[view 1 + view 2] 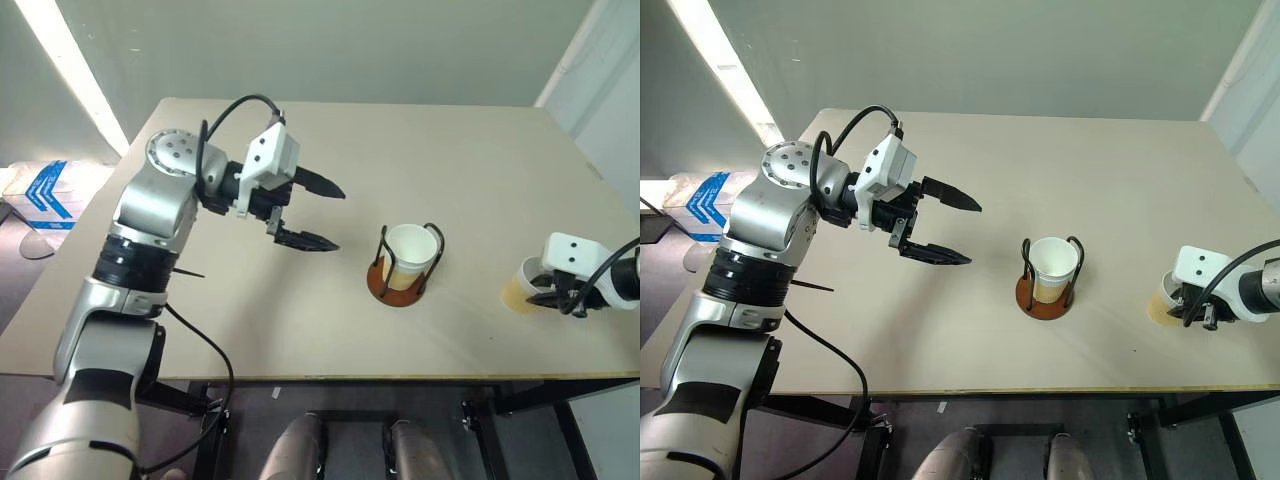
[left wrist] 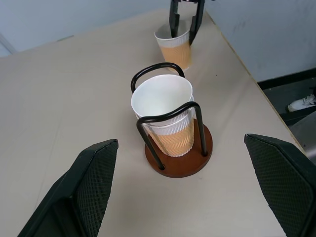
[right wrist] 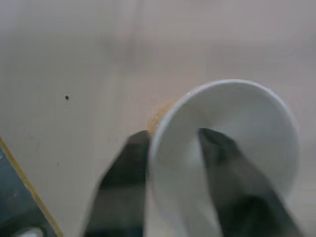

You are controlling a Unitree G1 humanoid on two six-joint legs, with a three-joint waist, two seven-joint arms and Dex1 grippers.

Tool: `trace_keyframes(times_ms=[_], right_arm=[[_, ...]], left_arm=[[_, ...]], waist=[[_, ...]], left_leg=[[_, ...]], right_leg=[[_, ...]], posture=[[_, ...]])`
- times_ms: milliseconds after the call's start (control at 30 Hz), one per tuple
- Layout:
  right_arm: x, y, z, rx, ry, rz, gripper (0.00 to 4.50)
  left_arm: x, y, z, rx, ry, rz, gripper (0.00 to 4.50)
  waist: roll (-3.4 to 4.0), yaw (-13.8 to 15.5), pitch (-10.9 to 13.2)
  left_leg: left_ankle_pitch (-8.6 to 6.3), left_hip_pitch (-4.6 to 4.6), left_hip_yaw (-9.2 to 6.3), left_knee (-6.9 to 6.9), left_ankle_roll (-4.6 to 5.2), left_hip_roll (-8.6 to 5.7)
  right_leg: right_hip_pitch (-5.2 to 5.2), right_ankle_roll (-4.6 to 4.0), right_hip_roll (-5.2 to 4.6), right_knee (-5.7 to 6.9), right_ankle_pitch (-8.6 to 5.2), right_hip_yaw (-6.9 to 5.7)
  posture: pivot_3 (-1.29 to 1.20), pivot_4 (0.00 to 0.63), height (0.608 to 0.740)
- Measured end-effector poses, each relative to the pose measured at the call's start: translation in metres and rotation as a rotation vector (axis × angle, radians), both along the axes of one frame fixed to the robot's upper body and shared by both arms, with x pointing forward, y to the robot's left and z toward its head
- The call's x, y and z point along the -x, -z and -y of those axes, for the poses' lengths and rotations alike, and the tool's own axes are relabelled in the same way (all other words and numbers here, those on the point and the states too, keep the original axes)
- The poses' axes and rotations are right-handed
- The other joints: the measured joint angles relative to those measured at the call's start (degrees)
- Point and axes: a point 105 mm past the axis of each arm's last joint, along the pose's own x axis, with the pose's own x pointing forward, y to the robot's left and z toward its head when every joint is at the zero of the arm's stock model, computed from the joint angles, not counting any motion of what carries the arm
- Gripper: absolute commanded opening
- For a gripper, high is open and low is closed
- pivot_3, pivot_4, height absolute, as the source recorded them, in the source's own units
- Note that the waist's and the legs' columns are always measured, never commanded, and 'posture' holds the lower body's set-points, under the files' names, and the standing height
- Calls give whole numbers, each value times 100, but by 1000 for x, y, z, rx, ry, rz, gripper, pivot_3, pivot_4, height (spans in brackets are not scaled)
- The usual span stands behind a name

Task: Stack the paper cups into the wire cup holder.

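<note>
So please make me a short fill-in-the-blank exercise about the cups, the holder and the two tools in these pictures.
1. The tan paper cup with white rim stands inside the black wire holder with round reddish-brown ____.
2. The left tool hangs over the beige table with its fingers ____.
3. The right tool has one finger inside and one outside the second paper ____.

Missing words: base; open; cup
</note>
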Motion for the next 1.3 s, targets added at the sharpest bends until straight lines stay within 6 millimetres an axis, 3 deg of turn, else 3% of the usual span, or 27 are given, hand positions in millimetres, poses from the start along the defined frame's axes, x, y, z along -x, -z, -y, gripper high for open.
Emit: trace_keyframes(times_ms=[67, 233, 333, 433, 600, 700, 800, 933, 1300], right_arm=[[1, 1, -4, -1, -19, -5, 68], [9, 3, -14, -7, -62, -26, 26], [16, -6, -20, -13, -99, -30, 26], [14, -42, -34, -21, -168, 53, 26], [20, -127, -95, -30, -432, 308, 26], [24, -145, -131, -43, -587, 352, 26], [21, -137, -158, -43, -700, 297, 26], [14, -121, -170, -24, -749, 220, 26], [-4, -98, -153, 65, -730, 164, 26]], left_arm=[[0, 2, -1, 1, -5, -7, 4500], [-1, 7, -4, -5, -15, -20, 4500], [1, 15, -11, -17, -18, -48, 4500], [10, 23, -17, -25, -2, -83, 4500], [17, 21, -13, -25, 29, -82, 4500], [17, 19, -10, -21, 33, -83, 4500], [17, 14, -7, -17, 31, -77, 4500], [16, 7, -3, -15, 39, -57, 4500], [16, 9, -6, -23, 23, -60, 4500]], waist=[[0, -1, 0], [0, -1, 0], [3, -6, 2], [4, -30, 2], [3, -81, 2], [-2, -98, 1], [-2, -92, 1], [-2, -63, 1], [-2, -67, 2]], left_leg=[[-2, 0, 0, -2, -3, 0], [-9, 1, -4, -5, -12, 1], [-12, -1, -3, -9, -16, 1], [-12, -4, -3, -14, -18, 1], [-4, 3, -10, -43, -19, 2], [0, 7, -24, -54, -12, 3], [25, -5, -41, -61, -28, 2], [34, -16, -65, -67, -43, 1], [44, -14, -78, -81, -61, 1]], right_leg=[[-1, 0, 0, 0, 0, 0], [-1, -18, 1, 0, -11, -4], [-5, -48, 1, 0, -29, -3], [-13, -56, 3, 1, -33, -1], [-19, -72, 7, 1, -37, -4], [-21, -84, 7, 1, -35, -14], [-33, -94, 3, 3, -35, -37], [-35, -104, -1, 6, -34, -59], [-37, -102, -1, 11, -34, -66]], posture=[[0, 150, 740], [0, 150, 740], [0, 150, 740], [0, 150, 740], [0, 150, 740], [0, 150, 740], [0, 150, 740], [0, 150, 740], [0, 150, 740]])
